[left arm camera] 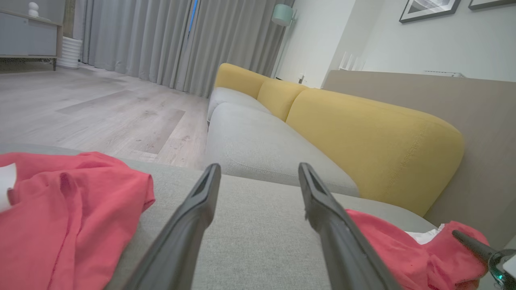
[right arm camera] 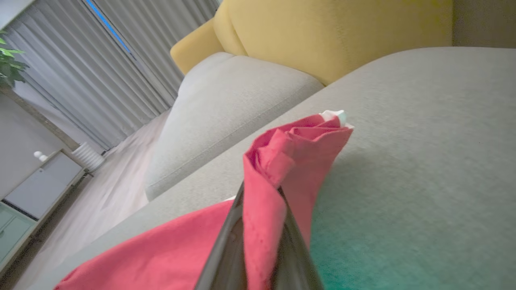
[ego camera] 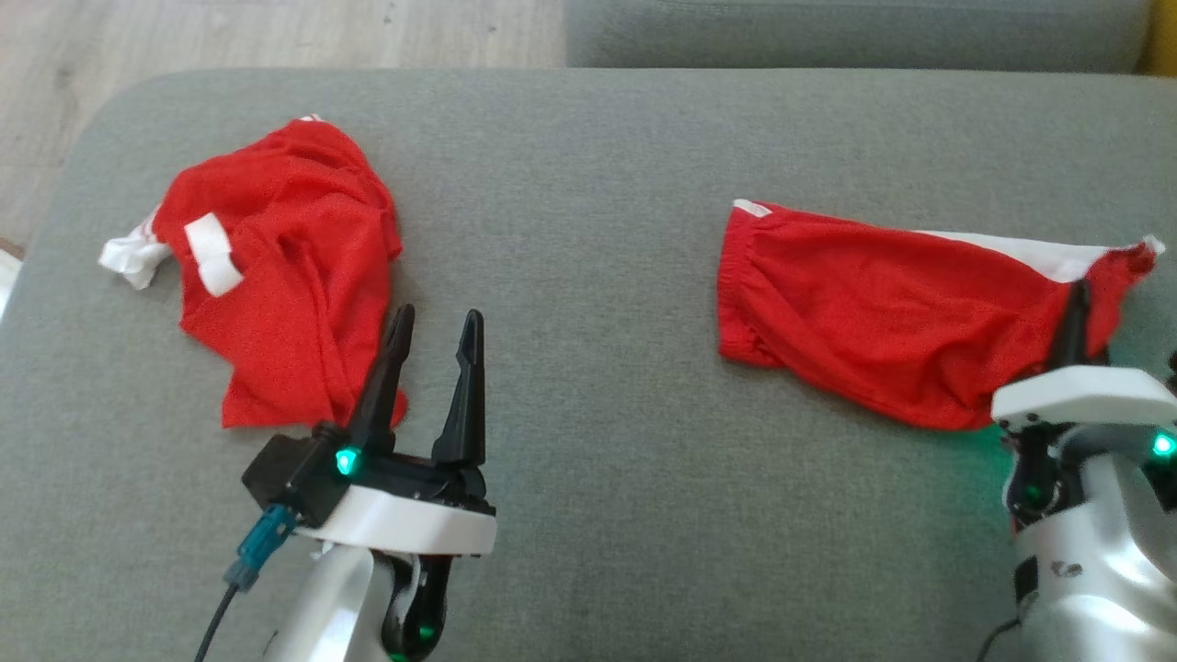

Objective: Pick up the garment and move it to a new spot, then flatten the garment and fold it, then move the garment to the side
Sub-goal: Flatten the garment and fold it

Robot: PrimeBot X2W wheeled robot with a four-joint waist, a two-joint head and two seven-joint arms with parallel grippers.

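The right claw [ego camera: 1074, 313] is closed on the right end of the red garment [ego camera: 874, 313], which lies stretched on the right part of the grey cushion [ego camera: 588, 165] and has a white strip along its far edge. The left claw [ego camera: 439, 317] is open and holds nothing. Its fingers are near the lower corner of a second red garment [ego camera: 285, 267], crumpled on the left part of the cushion.

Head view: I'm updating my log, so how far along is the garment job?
Done: the red shorts are moved, flattened and folded into a long strip on the grey cushion. In hand: the right claw is shut on their corner; the left claw is open beside a crumpled red garment. Left: finishing the fold, setting aside.
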